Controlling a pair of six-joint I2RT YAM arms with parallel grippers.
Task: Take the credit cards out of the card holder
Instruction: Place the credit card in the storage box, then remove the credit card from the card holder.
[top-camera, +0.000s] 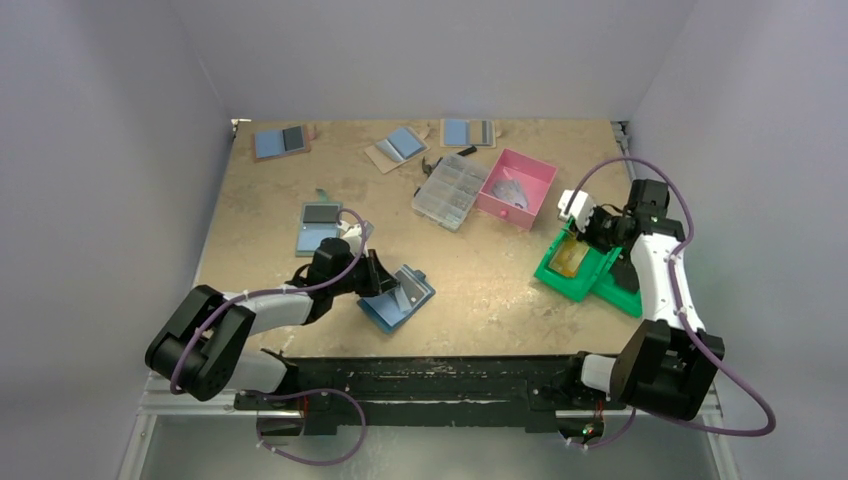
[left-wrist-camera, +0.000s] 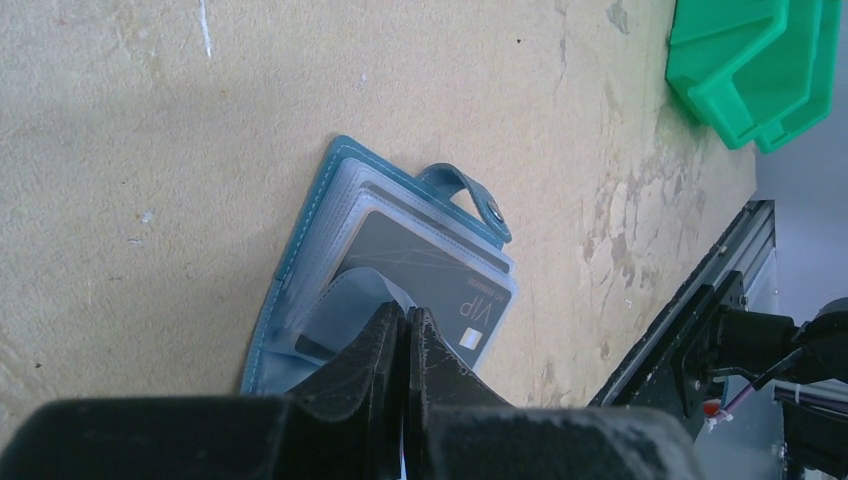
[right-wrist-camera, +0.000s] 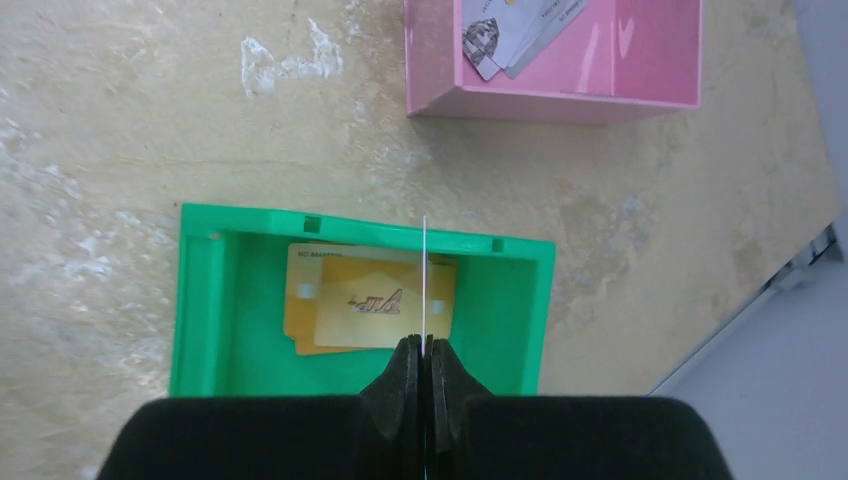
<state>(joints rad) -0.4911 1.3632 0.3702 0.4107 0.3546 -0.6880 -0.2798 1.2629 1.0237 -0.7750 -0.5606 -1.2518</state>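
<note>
One marking is legible. The dark card (left-wrist-camera: 430, 270) in the front clear sleeve of the card holder (left-wrist-camera: 300, 262) bears "VIP" in light capitals near one corner; the smaller print beside it cannot be read. The top yellow card (right-wrist-camera: 385, 300) in the green bin (right-wrist-camera: 200, 310) carries a stylised dark emblem, not legible.
</note>
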